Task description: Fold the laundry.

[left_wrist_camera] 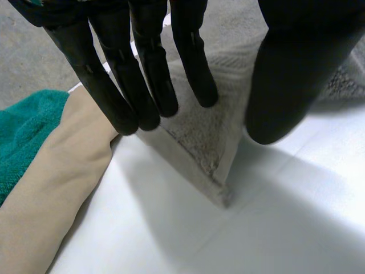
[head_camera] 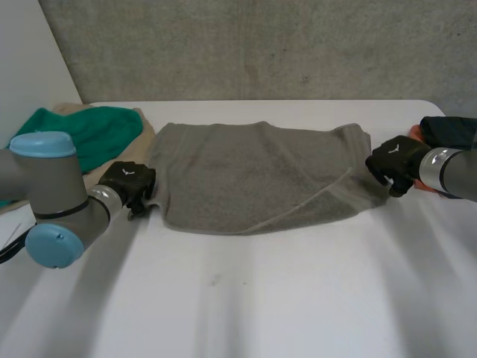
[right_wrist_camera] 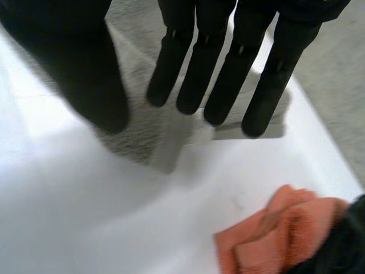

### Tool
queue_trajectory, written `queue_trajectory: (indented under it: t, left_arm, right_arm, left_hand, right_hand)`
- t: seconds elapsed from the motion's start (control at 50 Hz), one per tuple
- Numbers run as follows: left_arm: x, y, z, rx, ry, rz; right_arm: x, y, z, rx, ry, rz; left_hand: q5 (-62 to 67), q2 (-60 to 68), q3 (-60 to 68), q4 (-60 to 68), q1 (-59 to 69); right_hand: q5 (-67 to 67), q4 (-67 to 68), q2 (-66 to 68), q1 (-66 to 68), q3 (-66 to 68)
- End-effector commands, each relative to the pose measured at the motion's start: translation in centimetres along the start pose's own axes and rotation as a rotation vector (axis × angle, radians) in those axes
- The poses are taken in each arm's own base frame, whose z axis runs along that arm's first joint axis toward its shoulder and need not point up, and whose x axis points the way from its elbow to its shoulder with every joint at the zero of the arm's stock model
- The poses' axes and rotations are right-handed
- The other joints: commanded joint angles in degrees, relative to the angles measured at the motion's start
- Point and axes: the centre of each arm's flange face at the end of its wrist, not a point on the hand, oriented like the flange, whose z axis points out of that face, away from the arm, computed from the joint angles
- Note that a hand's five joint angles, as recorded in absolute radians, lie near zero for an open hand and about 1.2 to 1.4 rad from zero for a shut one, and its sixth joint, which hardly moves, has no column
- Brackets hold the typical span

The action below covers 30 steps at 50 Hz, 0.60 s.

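Grey terry towel (head_camera: pixel 238 171): one piece, spread wide and mostly flat across the middle of the white counter (head_camera: pixel 246 298); near right portion folded over along a diagonal edge.

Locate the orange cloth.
The orange cloth lies bunched on the white table at the robot's right, past the grey towel's end; the right wrist view shows it near the right hand.

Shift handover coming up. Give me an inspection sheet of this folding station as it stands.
surface: white table, faint smudge near its front.
job's things: grey towel spread out, a flap turned over toward the right hand.
clutter: green cloth and beige cloth beside the left hand; orange cloth and dark cloth beside the right.
hands: left hand open at the towel's corner; right hand open at the opposite corner.
cables: nothing seen.
surroundings: concrete wall behind the table.
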Motion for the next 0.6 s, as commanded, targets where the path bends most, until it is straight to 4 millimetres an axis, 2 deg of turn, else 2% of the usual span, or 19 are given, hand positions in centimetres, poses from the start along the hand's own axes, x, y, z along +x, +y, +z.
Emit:
queue_trajectory:
  t: [0.02, 0.14, 0.34, 0.46, 0.5, 0.58, 0.6]
  left_arm:
    - [-0.3, -0.6, -0.5, 0.003, -0.025, 0.001]
    - [0.2, -0.5, -0.5, -0.01, -0.035, 0.007]
    - [1.5, -0.8, -0.2, 0.001, -0.013, 0.021]
    - [1.6, -0.8, -0.2, -0.008, -0.037, 0.025]
    - [1.6, -0.9, -0.2, -0.008, -0.044, 0.027]
    - [1.4, -0.8, -0.1, -0.009, -0.05, 0.03]
    - [1.3, -0.9, -0.2, -0.011, -0.049, 0.034]
  right_arm:
    - [0.5, -0.8, 2.3, 0.128, 0.1, 0.022]
    - [0.0, -0.7, 4.6, 0.144, 0.052, 0.02]
    - [-1.1, 0.1, 7.4, 0.133, 0.001, -0.003]
    - [-2.0, 0.6, 8.7, 0.149, -0.006, -0.017]
    - [-2.3, 0.7, 8.9, 0.151, -0.012, -0.017]
    - [-2.7, 0.8, 9.0, 0.152, -0.03, -0.011]
    - [-2.5, 0.9, 8.8, 0.142, -0.028, -0.007]
  left_hand:
    - [-13.84, -13.77, -13.9, -13.79, -11.61]
    - [-18.4, -18.33, -18.46, -18.34, -16.16]
    - [-17.41, -17.33, -17.46, -17.35, -15.17]
    - [-1.12, -1.05, -1.17, -1.06, 1.12]
    - [6.95, 7.02, 6.89, 7.01, 9.19]
    - [29.14, 29.21, 29.08, 29.19, 31.37]
    - [32.51, 32.58, 32.45, 32.56, 34.74]
  right_hand:
    - [-23.07, -22.61, -22.01, -22.24, -22.39]
    - [-25.26, -24.8, -24.2, -24.42, -24.58]
    - [-24.93, -24.46, -23.86, -24.09, -24.24]
    - [-21.4, -20.94, -20.34, -20.57, -20.72]
    - [-16.88, -16.41, -15.81, -16.04, -16.19]
    - [4.11, 4.58, 5.18, 4.95, 4.8]
    - [24.32, 24.79, 25.39, 25.16, 25.01]
